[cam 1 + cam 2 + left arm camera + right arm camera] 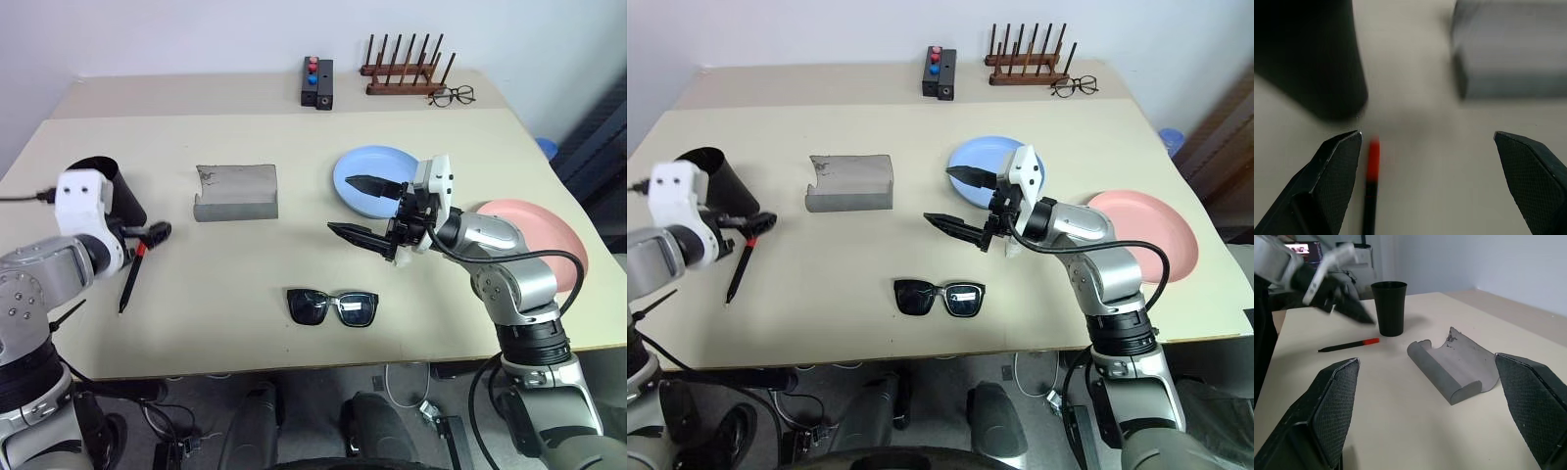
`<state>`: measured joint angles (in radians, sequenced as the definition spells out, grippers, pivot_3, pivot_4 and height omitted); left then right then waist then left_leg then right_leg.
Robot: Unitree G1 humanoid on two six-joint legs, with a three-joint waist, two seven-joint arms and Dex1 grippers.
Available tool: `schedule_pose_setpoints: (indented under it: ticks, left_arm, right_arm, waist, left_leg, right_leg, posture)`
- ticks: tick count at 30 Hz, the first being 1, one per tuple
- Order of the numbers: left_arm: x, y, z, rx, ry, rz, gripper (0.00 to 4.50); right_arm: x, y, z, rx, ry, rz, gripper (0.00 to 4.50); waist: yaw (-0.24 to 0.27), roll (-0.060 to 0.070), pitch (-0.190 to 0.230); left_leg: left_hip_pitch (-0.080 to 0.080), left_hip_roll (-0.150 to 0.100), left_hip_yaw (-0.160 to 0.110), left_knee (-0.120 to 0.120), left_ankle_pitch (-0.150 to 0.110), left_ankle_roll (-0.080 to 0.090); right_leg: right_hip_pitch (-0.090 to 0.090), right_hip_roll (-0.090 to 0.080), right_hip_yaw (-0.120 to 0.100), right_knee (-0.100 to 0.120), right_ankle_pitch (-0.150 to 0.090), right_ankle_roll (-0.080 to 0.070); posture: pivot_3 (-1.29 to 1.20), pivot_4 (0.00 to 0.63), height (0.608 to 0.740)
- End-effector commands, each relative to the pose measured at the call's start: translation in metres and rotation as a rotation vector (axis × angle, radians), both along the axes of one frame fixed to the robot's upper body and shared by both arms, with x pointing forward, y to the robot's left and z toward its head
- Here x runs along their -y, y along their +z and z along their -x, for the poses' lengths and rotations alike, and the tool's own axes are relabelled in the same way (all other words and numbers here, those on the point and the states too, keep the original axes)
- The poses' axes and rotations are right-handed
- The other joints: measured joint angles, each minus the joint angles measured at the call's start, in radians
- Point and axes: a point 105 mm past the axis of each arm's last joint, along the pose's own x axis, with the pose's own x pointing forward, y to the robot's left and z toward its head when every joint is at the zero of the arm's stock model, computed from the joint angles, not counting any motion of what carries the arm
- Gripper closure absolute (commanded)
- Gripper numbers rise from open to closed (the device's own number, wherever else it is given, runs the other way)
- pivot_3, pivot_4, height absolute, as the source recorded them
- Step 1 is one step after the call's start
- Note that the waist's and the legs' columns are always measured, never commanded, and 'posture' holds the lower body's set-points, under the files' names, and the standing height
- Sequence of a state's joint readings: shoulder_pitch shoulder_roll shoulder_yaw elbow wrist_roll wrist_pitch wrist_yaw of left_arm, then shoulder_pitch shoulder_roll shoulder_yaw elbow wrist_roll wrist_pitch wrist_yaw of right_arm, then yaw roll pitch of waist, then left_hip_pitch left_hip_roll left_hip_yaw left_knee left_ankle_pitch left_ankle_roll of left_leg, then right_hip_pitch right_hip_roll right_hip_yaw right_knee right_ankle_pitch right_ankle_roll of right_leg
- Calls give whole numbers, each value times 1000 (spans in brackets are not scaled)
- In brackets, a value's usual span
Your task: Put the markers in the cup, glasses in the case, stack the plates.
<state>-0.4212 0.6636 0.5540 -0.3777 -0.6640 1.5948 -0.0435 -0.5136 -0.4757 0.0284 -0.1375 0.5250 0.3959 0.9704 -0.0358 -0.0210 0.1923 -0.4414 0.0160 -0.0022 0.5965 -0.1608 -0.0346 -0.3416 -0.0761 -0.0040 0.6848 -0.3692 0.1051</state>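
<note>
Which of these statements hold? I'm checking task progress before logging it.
1. The marker lies on the table beside the cup. True.
2. The sunglasses are inside the case. False: they lie on the table, apart from the open case.
3. The blue plate sits on the pink plate. False: they lie apart.
4. Both the left gripper and the right gripper are open and empty. True.

A big cream table (255, 264) holds everything. On it stand a black cup (1389, 307) and an open grey case (236, 191). A marker (1349, 344) with a red cap lies near the cup. Black sunglasses (333, 306) lie near the front edge. A blue plate (367, 168) and a pink plate (549, 235) lie apart. Farther back are a wooden rack (405, 69), clear eyeglasses (452, 95) and a small black box (316, 83).
</note>
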Motion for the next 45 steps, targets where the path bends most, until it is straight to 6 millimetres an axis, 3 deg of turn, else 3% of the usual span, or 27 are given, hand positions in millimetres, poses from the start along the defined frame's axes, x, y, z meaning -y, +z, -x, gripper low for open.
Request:
schedule_pose_setpoints:
  ticks: [1,5,14,20,23,30,37,40,43,45]
  left_arm:
    - [-23,-10,4,-56,71,52,40]
    - [-25,-27,-7,-134,15,17,40]
    - [-24,-34,-34,-124,-15,6,40]
    - [-6,-44,-33,-217,-137,-5,40]
    - [-4,-49,-27,-245,-153,2,975]
    - [-4,-48,-23,-235,-147,-5,4389]
    - [24,-25,-13,-162,-320,28,4452]
    - [41,-1,-18,17,-435,-17,4452]
    - [60,44,-32,324,-509,-105,4452]
    - [58,78,-45,522,-471,-117,4452]
  right_arm:
    - [5,12,12,3,82,3,0]
    - [9,2,22,-29,146,70,0]
    - [4,-3,26,-33,115,51,0]
    - [3,-4,25,-29,93,49,0]
    - [4,-3,23,-25,78,47,0]
    - [4,-5,21,-23,69,51,0]
    - [4,-6,18,-19,65,51,0]
    - [5,-6,17,-15,65,50,0]
    - [4,-7,16,-14,65,49,0]
    - [3,-7,15,-14,67,46,0]
  waist:
    - [1,0,0]
    - [16,-1,0]
    - [26,-1,0]
    - [26,0,0]
    - [25,0,0]
    - [26,0,0]
    - [24,0,0]
    - [23,-1,1]
    - [27,-1,1]
    - [29,-1,1]
  left_leg:
    - [0,0,0,0,0,0]
    - [0,0,0,0,0,0]
    - [-1,0,0,-1,-2,-3]
    - [-1,0,0,-1,-1,-2]
    - [0,-1,0,-1,-1,-2]
    - [-1,0,0,-1,-1,-1]
    - [-1,0,0,-2,-1,-1]
    - [-1,0,0,-2,-1,-1]
    - [-2,0,0,-2,-1,-2]
    - [-2,0,0,-2,-1,-2]
  right_leg:
    - [0,0,0,0,0,0]
    - [0,-1,0,-1,0,0]
    - [0,-5,0,-3,0,-1]
    - [0,-5,0,-3,0,-1]
    - [0,-5,0,-3,0,-1]
    - [0,-6,0,-3,0,-1]
    - [0,-6,0,-4,0,-1]
    - [-1,-6,0,-4,0,-1]
    - [-1,-6,0,-5,0,-1]
    - [0,-6,0,-5,1,-2]
  posture:
    - [0,150,740]
    - [0,150,740]
    - [0,150,740]
    - [0,150,740]
    - [0,150,740]
    - [0,150,740]
    - [0,150,740]
    - [0,150,740]
    - [0,150,740]
    - [0,150,740]
